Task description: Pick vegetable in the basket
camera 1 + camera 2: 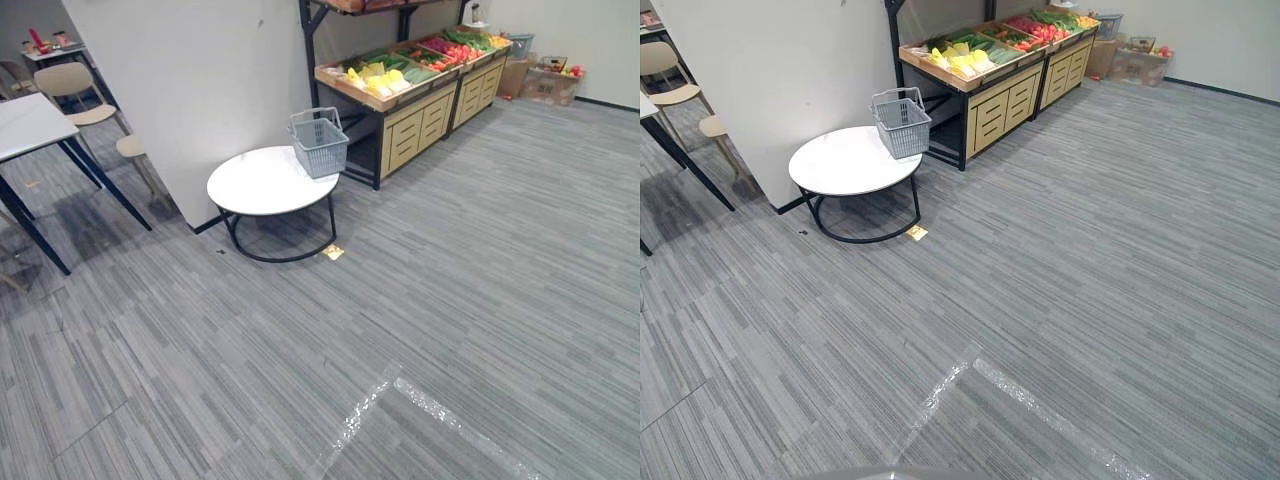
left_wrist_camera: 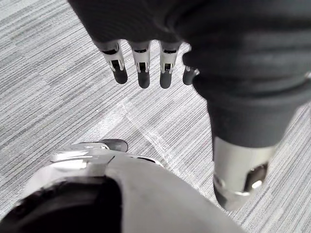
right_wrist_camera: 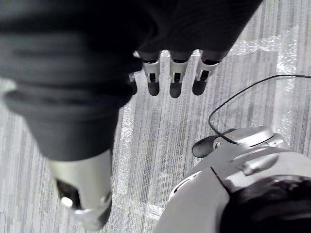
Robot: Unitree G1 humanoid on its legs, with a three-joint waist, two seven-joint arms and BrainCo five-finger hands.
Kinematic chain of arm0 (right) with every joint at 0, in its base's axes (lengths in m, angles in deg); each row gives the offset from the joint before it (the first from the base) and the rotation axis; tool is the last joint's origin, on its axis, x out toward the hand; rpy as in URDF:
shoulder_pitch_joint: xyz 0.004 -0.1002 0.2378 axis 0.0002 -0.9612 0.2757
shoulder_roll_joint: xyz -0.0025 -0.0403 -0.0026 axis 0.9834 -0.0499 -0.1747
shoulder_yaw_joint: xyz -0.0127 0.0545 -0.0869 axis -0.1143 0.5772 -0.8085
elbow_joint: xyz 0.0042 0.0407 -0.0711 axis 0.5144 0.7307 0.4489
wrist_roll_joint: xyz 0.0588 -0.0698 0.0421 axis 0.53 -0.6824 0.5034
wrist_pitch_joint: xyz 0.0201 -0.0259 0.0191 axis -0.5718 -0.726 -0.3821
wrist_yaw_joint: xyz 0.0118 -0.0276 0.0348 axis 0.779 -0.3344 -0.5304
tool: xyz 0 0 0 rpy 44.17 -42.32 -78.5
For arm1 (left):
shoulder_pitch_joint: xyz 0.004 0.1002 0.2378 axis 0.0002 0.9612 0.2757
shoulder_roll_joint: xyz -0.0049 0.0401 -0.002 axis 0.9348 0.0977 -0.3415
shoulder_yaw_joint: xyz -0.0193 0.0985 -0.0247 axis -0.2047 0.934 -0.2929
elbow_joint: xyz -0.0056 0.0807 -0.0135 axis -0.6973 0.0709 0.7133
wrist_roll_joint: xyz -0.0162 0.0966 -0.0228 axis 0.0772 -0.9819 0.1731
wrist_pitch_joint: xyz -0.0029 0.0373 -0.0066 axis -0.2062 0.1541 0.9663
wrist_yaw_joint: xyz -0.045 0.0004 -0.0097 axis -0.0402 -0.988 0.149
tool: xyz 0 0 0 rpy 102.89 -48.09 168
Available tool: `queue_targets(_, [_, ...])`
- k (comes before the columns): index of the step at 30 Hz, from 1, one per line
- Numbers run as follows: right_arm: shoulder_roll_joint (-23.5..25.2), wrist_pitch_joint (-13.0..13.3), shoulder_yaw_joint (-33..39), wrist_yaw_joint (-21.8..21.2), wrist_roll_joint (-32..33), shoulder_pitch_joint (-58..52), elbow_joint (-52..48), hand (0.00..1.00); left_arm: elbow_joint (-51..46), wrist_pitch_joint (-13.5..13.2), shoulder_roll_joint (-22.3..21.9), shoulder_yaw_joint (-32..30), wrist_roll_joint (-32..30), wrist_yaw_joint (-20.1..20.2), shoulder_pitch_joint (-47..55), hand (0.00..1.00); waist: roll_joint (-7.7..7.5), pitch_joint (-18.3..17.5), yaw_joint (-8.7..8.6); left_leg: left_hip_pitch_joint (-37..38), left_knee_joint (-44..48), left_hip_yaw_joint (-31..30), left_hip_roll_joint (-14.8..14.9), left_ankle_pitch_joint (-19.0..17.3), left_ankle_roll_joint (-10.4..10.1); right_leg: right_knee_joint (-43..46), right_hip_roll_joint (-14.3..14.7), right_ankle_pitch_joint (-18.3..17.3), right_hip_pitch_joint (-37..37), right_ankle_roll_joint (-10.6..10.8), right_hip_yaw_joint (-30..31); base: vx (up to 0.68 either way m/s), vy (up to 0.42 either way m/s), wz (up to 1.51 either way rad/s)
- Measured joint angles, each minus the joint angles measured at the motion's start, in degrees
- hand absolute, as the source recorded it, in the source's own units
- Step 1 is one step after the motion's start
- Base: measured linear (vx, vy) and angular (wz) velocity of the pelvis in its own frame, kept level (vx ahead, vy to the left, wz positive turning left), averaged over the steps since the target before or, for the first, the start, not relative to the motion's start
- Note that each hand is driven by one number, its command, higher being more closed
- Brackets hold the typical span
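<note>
Since the basket (image 1: 319, 143) at the table's (image 1: 255, 185) far edge looks empty and the left robot hand (image 2: 142, 65) and right robot hand (image 3: 176, 77) are held slack and empty, the picking is judged unstarted.

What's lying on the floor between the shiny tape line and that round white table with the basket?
Grey carpet, bare except for a small yellow tag by the black base of the round white table; both eye views show it.
</note>
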Motion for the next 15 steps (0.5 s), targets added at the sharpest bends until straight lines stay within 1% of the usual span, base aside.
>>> queue_targets(2, [0.01,0.01,0.02,0.00,0.00,0.16,0.02,0.00,0.04,-0.02,0.00,-0.10,0.01,0.10,-0.23,0.00,0.00,0.31,0.08,0.64,-0.02,0.04,0.04,-0.36,-0.57,-0.98,0.08,0.11,1.08,0.19,-0.17,0.04,-0.016,0.00])
queue_targets(4, [0.02,0.04,0.02,-0.03,-0.02,0.47,0.01,0.00,0.05,-0.02,-0.01,-0.10,0.00,0.11,-0.24,0.00,0.01,0.46,0.05,0.96,-0.02,0.11,0.06,-0.44,-0.69,-1.23,0.10,0.10,1.54,0.20,-0.16,0.02,-0.008,-0.01])
queue_targets(12, [0.06,0.62,0.18,-0.04,-0.01,1.09,0.00,0.00,0.10,-0.05,0.02,0.30,-0.04,0.23,-0.62,0.00,0.11,1.09,0.22,0.99,-0.06,0.34,0.36,-0.48,-0.70,-1.32,0.35,0.11,1.50,0.21,0.03,-0.02,-0.013,-0.01])
queue_targets(15, [0.05,0.87,-0.06,0.01,-0.03,1.07,0.00,0.00,0.10,-0.76,0.18,1.17,-0.02,0.09,-0.53,0.00,0.09,1.11,0.31,1.00,-0.06,0.37,0.69,-0.46,-0.66,-1.54,0.66,0.11,1.51,0.21,0.03,-0.04,-0.027,-0.01])
